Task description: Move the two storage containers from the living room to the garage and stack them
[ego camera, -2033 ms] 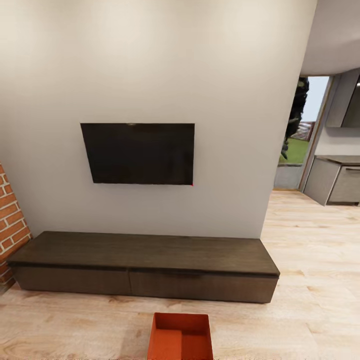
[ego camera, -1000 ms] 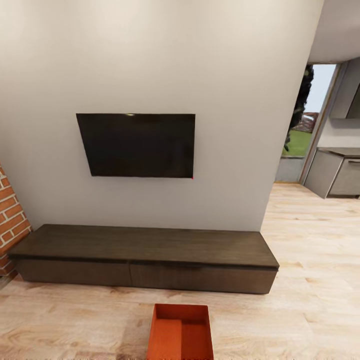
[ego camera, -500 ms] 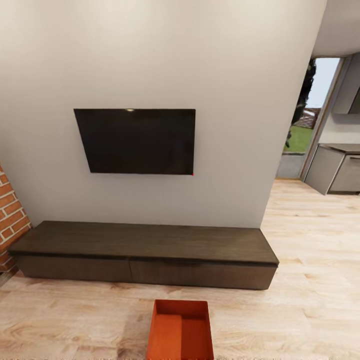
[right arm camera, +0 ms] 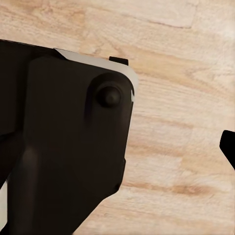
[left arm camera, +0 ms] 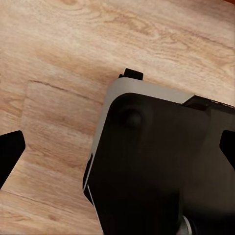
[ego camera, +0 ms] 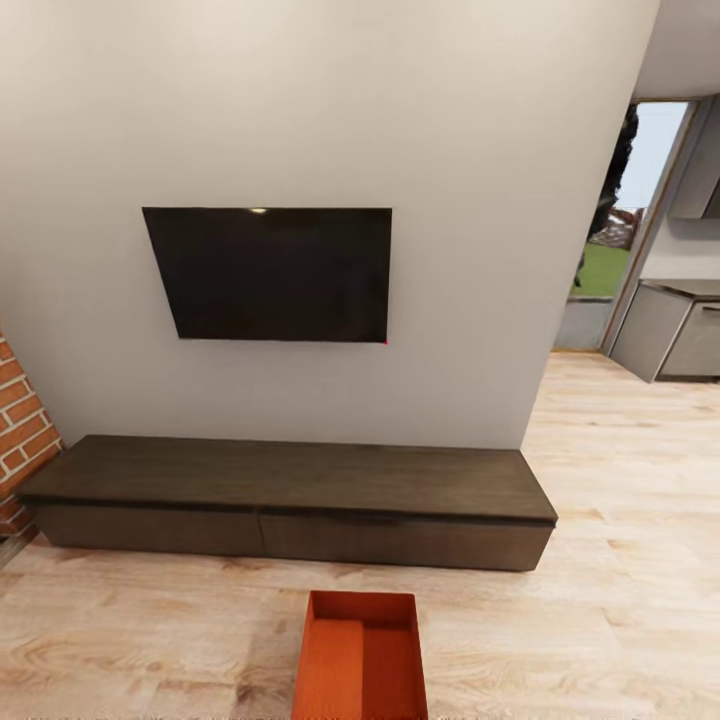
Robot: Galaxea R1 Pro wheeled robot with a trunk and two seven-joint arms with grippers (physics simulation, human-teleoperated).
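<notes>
The view has tilted down since 2 seconds ago: 1 open orange-red rectangular storage bin (ego camera: 361,658) shows more fully on the light wood-plank floor (ego camera: 620,560), near the long low dark wooden bench (ego camera: 290,500). Whether either gripper is open or closed cannot be told.

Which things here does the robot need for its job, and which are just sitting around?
For the job:
- orange-red storage container, open on top, standing on the wood-plank floor

Just sitting around:
- black wall TV
- long low dark bench
- red-brick fireplace
- grey cabinets past the doorway
</notes>
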